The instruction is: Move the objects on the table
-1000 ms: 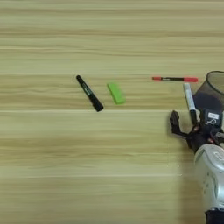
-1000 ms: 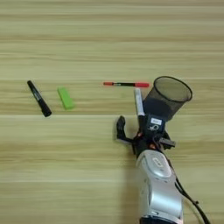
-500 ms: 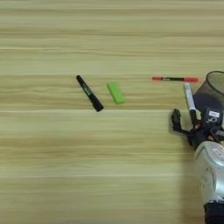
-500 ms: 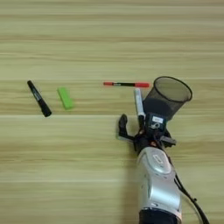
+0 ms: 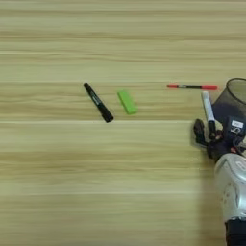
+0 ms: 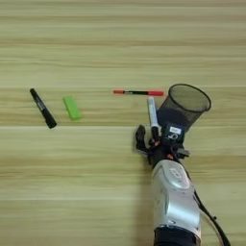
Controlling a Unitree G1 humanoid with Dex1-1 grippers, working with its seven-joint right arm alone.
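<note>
Four small objects lie on the wooden table (image 6: 96,192). At the left are a black marker (image 6: 43,108) and a green block (image 6: 72,107). A thin red pen (image 6: 138,92) lies further right. Below it, a white marker (image 6: 152,110) points toward me with its black cap at the near end. My right gripper (image 6: 147,135) stands open at that capped end. Its left finger (image 6: 140,137) is clear of the marker, while the other sits right by the cap. Whether it touches the cap I cannot tell. The silver forearm (image 6: 174,202) comes up from the bottom edge.
A dark mesh cup (image 6: 185,108) stands just right of the white marker, close against my gripper's wrist. The same cup (image 5: 235,98) is cut by the right edge in the left eye view.
My gripper has shifted a little to the right and forward, closing in on the white marker's capped end. The four objects and the cup have not moved.
</note>
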